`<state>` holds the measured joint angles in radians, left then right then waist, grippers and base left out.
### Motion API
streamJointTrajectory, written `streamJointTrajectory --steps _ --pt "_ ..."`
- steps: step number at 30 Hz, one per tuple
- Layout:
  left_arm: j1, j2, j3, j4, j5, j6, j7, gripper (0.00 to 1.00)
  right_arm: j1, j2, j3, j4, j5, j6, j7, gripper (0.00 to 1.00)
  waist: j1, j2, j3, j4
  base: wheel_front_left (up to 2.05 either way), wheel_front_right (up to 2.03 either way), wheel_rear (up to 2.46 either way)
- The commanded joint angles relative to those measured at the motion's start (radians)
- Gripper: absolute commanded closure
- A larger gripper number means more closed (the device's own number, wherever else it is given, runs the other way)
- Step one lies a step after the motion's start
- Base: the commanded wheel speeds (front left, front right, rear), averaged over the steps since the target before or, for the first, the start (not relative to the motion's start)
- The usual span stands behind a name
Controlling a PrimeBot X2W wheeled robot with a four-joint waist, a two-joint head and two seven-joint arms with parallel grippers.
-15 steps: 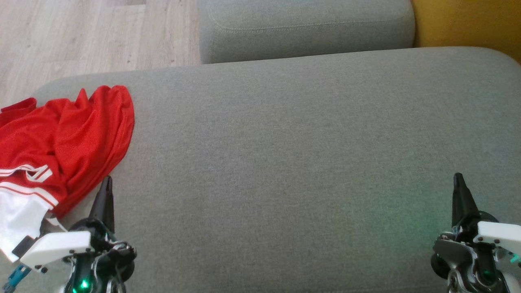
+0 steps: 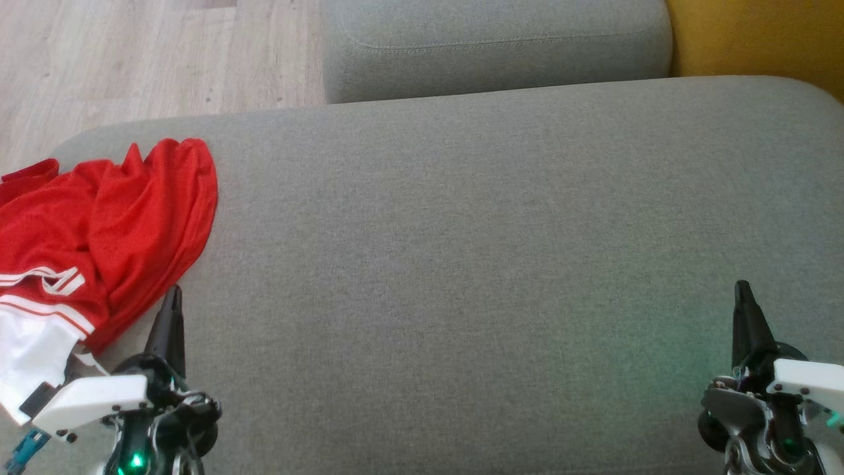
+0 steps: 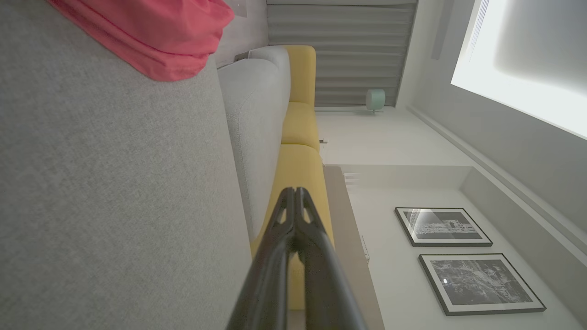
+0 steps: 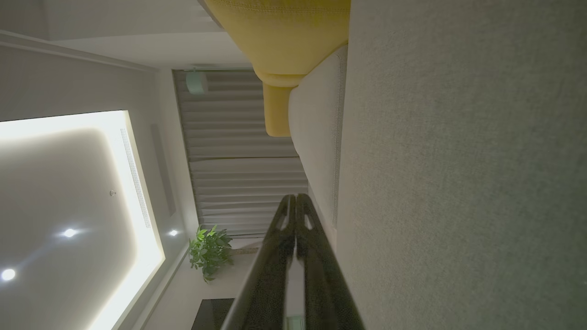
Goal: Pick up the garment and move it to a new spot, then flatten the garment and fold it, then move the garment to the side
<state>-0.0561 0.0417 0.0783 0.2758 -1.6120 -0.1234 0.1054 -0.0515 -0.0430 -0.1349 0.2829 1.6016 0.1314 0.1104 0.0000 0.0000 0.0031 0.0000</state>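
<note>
One red garment (image 2: 99, 224) with white stripes lies crumpled just left of the left gripper (image 2: 173, 293), whose fingers are pressed together on nothing. The right gripper (image 2: 742, 290), well apart from the garment, is likewise clenched and empty. Both point across the grey sofa cushion (image 2: 461, 264), with wooden floor (image 2: 132, 59) beyond

No legible text — just an unreadable white mark (image 2: 64, 282) on the garment (image 2: 119, 218)
</note>
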Motion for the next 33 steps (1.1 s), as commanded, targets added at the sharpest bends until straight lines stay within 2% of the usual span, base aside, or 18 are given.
streamJointTrajectory --steps 1,2,3,21,33 --pt "-0.052 0.009 0.035 -0.031 0.003 -0.007 0.008 1.0 -0.056 -0.007 0.022 -0.038 0.007 -0.001 0.003 1.0 0.0 0.0 0.0 0.0 0.0 0.0 0.0" --pt "-0.052 0.009 0.035 -0.031 0.003 -0.007 0.008 1.0 -0.056 -0.007 0.022 -0.038 0.007 -0.001 0.003 1.0 0.0 0.0 0.0 0.0 0.0 0.0 0.0" --pt "0.0 0.0 0.0 0.0 0.0 0.0 0.0 0.0 0.0 0.0 0.0 0.0 0.0 0.0 0.0 0.0 0.0 0.0 0.0 0.0 0.0 0.0 0.0" --pt "0.018 -0.001 -0.03 0.003 0.036 0.004 -0.047 0.0 0.014 0.0 0.043 0.002 -0.06 0.0 -0.046 0.0 0.0 0.0 0.0 0.0 0.0 0.0 0.0" --pt "0.027 0.0 -0.049 -0.012 0.127 0.018 -0.082 0.0 0.017 -0.001 0.063 -0.021 -0.208 0.0 -0.082 0.0 0.0 0.0 0.001 -0.001 0.0 0.0 0.0"
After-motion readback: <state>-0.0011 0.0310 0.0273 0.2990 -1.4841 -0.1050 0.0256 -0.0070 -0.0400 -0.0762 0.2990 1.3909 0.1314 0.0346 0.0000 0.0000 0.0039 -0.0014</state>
